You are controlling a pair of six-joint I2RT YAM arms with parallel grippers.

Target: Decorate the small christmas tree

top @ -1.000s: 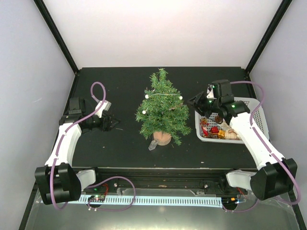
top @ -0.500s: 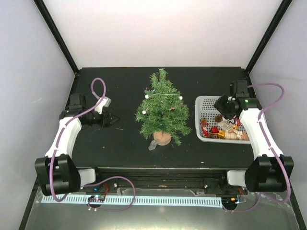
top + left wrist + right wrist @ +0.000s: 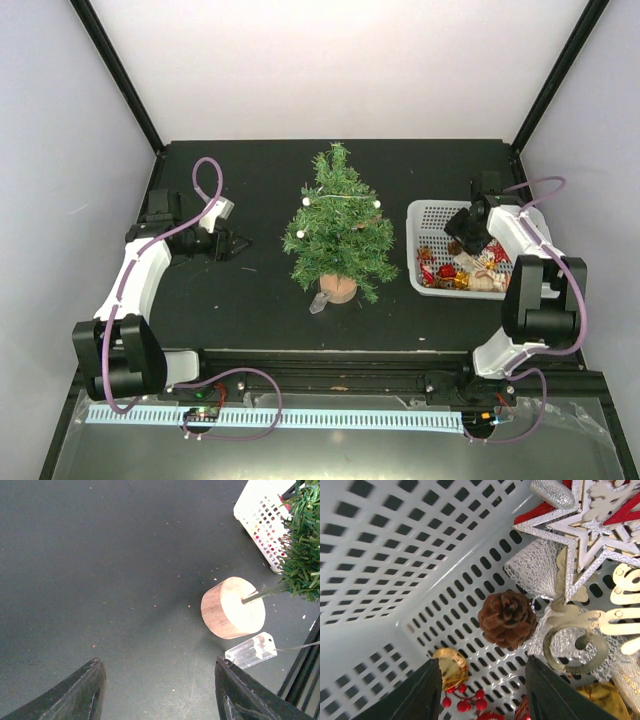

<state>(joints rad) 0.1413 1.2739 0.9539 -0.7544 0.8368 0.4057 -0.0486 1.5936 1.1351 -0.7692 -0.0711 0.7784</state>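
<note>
While the right gripper (image 3: 482, 680) hangs low inside the white basket (image 3: 370, 555), its fingers stand apart with nothing between them. A brown pine cone (image 3: 506, 618) lies just ahead of the gap. That looks like a line-up for picking the next ornament, and the pine cone is the likeliest choice. A gold ball (image 3: 449, 666) sits beside the left finger with red berries (image 3: 465, 694) under it. A silver star (image 3: 580, 535) and gold lettering crowd the far side of the right finger, so a careless close could snag their mesh.

The left gripper (image 3: 160, 680) hovers over bare table (image 3: 100, 555), fingers also apart and empty. It seems parked there to leave the other arm room. The small christmas tree (image 3: 338, 225) stands upright between the two arms at mid-table. Its wooden base (image 3: 233, 607) lies ahead of the left gripper's right finger, and a clear plastic tag (image 3: 250, 650) rests just beside it. A few white beads already sit on the branches.
</note>
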